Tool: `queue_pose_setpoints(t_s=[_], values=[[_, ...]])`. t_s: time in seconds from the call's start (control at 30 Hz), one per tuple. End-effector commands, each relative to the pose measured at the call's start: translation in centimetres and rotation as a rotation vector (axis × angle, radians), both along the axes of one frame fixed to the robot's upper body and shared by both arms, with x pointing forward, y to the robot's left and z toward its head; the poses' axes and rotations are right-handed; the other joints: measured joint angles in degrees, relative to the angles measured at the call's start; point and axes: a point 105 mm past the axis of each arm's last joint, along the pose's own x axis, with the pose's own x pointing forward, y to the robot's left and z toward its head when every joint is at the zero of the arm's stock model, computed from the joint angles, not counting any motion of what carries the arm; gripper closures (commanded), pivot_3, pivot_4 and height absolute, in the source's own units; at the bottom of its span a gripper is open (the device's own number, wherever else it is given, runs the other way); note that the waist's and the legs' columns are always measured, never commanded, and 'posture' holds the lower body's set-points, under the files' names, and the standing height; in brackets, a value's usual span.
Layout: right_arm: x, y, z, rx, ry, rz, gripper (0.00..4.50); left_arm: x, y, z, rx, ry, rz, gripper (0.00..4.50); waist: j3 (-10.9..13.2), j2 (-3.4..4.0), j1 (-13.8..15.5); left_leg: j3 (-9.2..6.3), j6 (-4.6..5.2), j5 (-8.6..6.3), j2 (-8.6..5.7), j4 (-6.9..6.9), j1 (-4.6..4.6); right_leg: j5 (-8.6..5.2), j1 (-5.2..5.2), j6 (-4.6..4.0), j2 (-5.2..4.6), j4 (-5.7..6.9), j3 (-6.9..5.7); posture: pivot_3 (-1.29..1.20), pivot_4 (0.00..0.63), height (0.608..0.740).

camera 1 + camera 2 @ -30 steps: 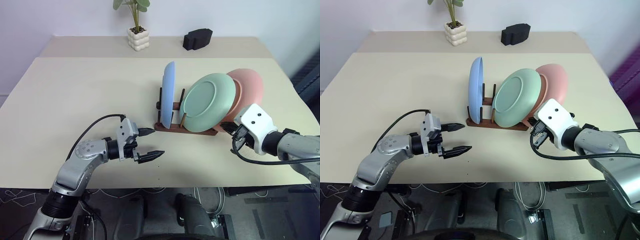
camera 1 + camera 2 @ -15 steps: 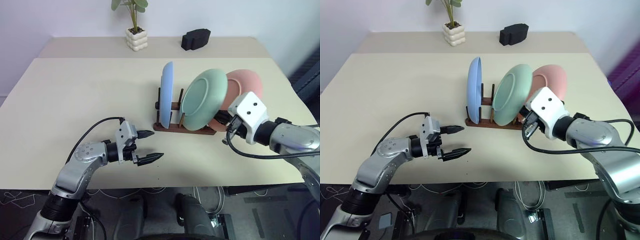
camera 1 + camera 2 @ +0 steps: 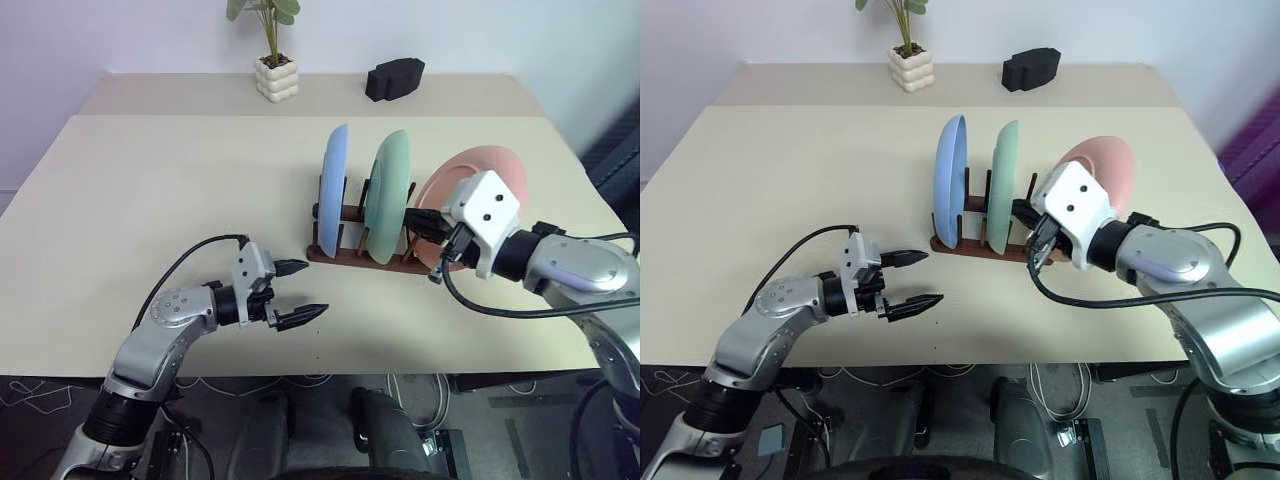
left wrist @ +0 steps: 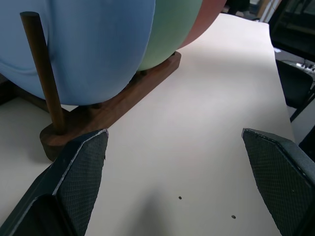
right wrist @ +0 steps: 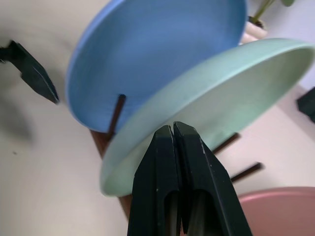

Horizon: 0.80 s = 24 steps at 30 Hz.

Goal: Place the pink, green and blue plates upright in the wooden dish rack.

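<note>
Plates are what we are sorting into the small dark brown wooden dish rack (image 3: 365,252), which sits near the middle of the pale table (image 3: 150,180). The round blue plate (image 3: 335,185) stands on edge between thin pegs at the rack's left end, and the round green plate (image 3: 388,195) stands upright in the next slot, so those two look settled. The round pink plate (image 3: 480,185) leans tilted at the rack's right end, behind our right gripper (image 3: 1028,222); we cannot tell whether it sits in a slot or only rests against the rack, and we judge it the one left to straighten.

Our right gripper has its two black fingers pressed together on nothing, their tips just at the green plate's rim in the right wrist view, which suits nudging a plate rather than grasping it. Our left gripper (image 3: 300,290) hovers over the table just in front of the rack's left end, jaws spread wide and empty, probably placed there to steady the rack if it slides.
</note>
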Motion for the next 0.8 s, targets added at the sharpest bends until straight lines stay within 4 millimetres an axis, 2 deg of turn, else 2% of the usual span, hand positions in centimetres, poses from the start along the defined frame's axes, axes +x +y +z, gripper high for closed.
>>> queue_pose_setpoints(t_s=[0.03, 0.1, 0.17, 0.3, 0.37, 0.43, 0.53, 0.8], values=[[-0.9, -3.0, 4.9, -0.003, -0.165, -0.077, 4.48, -0.1, -0.5, 1.3, -0.019, -0.042, -0.031, 0.0, 0.0, 0.0, -0.01, 0.0, 0.0, 0.0, 0.0, 0.01, 0.0, 0.0, 0.0, 0.0, 0.0, 0.0, 0.0, 0.0, 0.15, 0.739], [-1.4, -5.6, 6.7, -0.03, -0.206, -0.168, 4.48, 0.0, -0.7, 1.2, -0.019, -0.04, -0.046, 0.0, 0.0, 0.0, 0.06, 0.0, 0.0, 0.0, 0.0, 0.0, 0.02, 0.0, 0.03, 0.01, 0.0, -0.01, -0.01, 0.0, 0.15, 0.739], [-1.8, -7.7, 7.0, -0.09, -0.205, -0.25, 4.48, 0.1, -0.8, 1.1, -0.019, -0.038, -0.057, 0.0, -0.01, 0.0, 0.1, 0.0, 0.01, -0.01, 0.0, 0.0, 0.03, 0.0, 0.05, 0.01, 0.0, -0.02, -0.01, 0.0, 0.15, 0.739], [-2.4, -11.8, 5.7, -0.187, -0.135, -0.411, 4.48, 0.3, -0.8, 0.5, -0.02, -0.031, -0.075, 0.0, -0.04, 0.02, -0.03, 0.03, 0.04, -0.02, -0.01, 0.0, 0.09, 0.0, 0.14, 0.0, 0.0, -0.06, -0.02, 0.0, 0.15, 0.739], [-2.6, -12.6, 4.6, -0.227, -0.092, -0.436, 4.48, 0.3, -0.8, 0.4, -0.022, -0.03, -0.082, 0.0, -0.09, 0.11, -0.16, 0.08, 0.04, -0.03, -0.01, 0.0, 0.15, 0.0, 0.17, 0.0, 0.0, -0.04, 0.01, 0.0, 0.15, 0.739], [-2.6, -12.4, 2.8, -0.248, -0.036, -0.42, 4.48, 0.4, -0.8, 0.2, -0.023, -0.031, -0.084, 0.0, -0.11, 0.15, -0.23, 0.1, 0.05, -0.03, -0.01, 0.0, 0.21, 0.0, 0.18, 0.01, 0.0, -0.02, 0.03, 0.0, 0.15, 0.739], [-2.1, -10.7, 0.7, -0.22, 0.012, -0.355, 4.48, 0.3, -0.8, 0.0, -0.024, -0.033, -0.082, 0.0, -0.12, 0.16, -0.33, 0.1, 0.05, -0.03, 0.02, -0.01, 0.3, 0.0, 0.24, 0.01, 0.03, 0.0, 0.03, 0.0, 0.15, 0.739], [-0.7, -6.6, 0.6, -0.14, -0.021, -0.202, 4.48, 0.2, -0.3, -0.1, -0.015, -0.042, -0.055, 0.0, -0.1, 0.18, -0.23, 0.08, 0.05, -0.03, 0.01, -0.01, 0.36, -0.01, 0.32, 0.01, 0.01, -0.02, 0.03, 0.0, 0.15, 0.739]])
